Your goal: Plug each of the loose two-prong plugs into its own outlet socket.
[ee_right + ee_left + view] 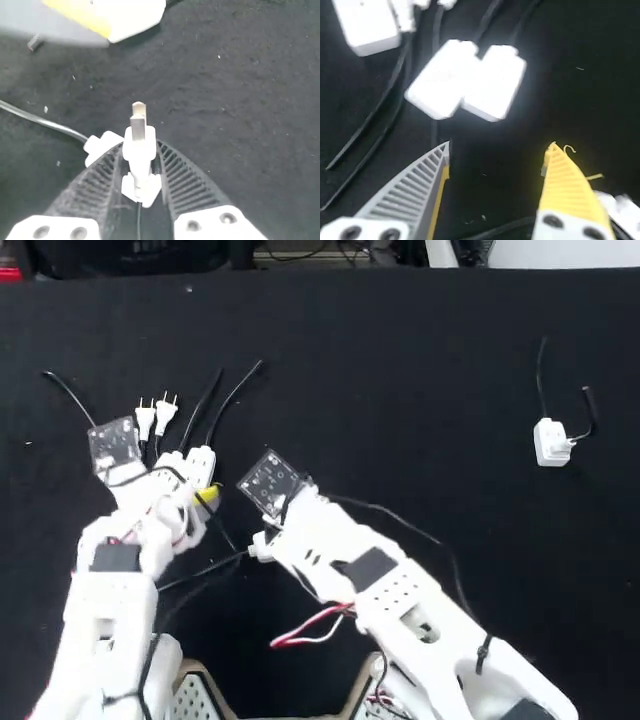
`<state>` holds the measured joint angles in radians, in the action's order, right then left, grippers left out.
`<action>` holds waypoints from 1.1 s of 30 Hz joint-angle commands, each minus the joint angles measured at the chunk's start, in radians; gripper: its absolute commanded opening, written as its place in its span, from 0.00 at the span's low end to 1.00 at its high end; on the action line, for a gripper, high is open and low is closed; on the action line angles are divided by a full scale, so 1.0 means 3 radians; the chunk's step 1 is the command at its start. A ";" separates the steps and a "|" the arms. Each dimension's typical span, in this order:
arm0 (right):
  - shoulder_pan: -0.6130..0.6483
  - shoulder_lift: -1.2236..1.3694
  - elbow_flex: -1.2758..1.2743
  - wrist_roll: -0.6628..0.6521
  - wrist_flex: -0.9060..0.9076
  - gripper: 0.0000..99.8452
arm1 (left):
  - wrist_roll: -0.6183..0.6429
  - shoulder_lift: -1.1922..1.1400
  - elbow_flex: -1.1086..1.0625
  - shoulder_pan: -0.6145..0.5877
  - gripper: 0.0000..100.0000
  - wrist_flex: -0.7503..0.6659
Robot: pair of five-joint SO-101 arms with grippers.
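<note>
Your right pincer [140, 150] clamps a plug [139, 132], prongs pointing out. Your left pincer [498, 147] gapes over two sockets [492, 85] touching side by side, black cables [375, 115] alongside; two more plugs [147, 420] lie just beyond.

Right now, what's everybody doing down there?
Left gripper open, near two outlet sockets. Right gripper shut on a two-prong plug. Black cables beside sockets.

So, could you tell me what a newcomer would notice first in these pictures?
The right gripper is shut on a white plug, prongs pointing away from the wrist, over the black table. The open left gripper hovers close to two white sockets lying side by side. Far to the right in the high view, another white socket sits alone.
</note>
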<state>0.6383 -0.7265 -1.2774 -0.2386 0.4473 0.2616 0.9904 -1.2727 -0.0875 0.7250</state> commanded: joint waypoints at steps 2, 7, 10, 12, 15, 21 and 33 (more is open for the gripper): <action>0.0123 -0.0100 -0.0136 0.0235 -0.0471 0.01 | -0.0010 0.0875 -0.0284 0.0315 0.30 -0.0036; 0.0123 -0.0023 -0.0258 0.0245 -0.0798 0.01 | 0.0000 0.1586 -0.0611 0.0361 0.30 -0.0031; 0.0128 0.0049 -0.0263 0.0245 -0.0875 0.01 | -0.0026 0.1923 -0.0724 0.0494 0.30 0.0077; 0.0128 0.0110 -0.0258 0.0245 -0.0910 0.01 | -0.0026 0.2117 -0.0729 0.0642 0.30 0.0261; 0.0128 0.0197 -0.0248 0.0245 -0.0972 0.01 | -0.0143 0.2353 -0.0744 0.0770 0.30 0.0394; 0.0128 0.0156 -0.0243 0.0220 -0.0987 0.01 | -0.0240 0.2562 -0.0877 0.0800 0.30 0.0409; 0.0128 -0.1199 -0.0407 0.0240 -0.0199 0.01 | -0.0240 0.2562 -0.0877 0.0795 0.30 0.0409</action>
<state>0.6613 -0.9321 -1.3909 -0.1711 0.3521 0.2002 1.7637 -1.5459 0.1427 0.8447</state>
